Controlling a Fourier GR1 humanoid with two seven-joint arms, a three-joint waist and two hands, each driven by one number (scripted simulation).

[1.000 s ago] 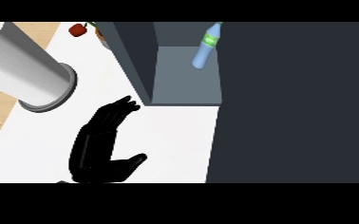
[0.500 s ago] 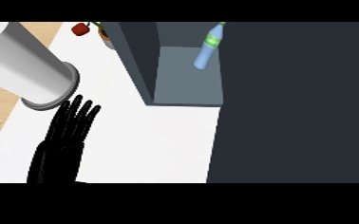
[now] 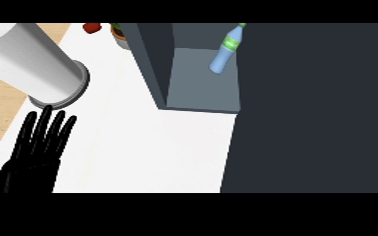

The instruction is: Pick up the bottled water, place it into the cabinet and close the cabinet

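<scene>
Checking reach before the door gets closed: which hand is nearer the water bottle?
Left, the only hand in view. The left hand rests open at the lower left, far from the water bottle inside the cabinet; the right hand is unseen.

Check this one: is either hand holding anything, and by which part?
Nothing is held. The left hand is open with straight fingers; the bottled water stands in the cabinet. The right hand is out of view.

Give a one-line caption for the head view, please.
Water bottle stands inside the open cabinet; left hand open beside a grey cylinder.
</scene>
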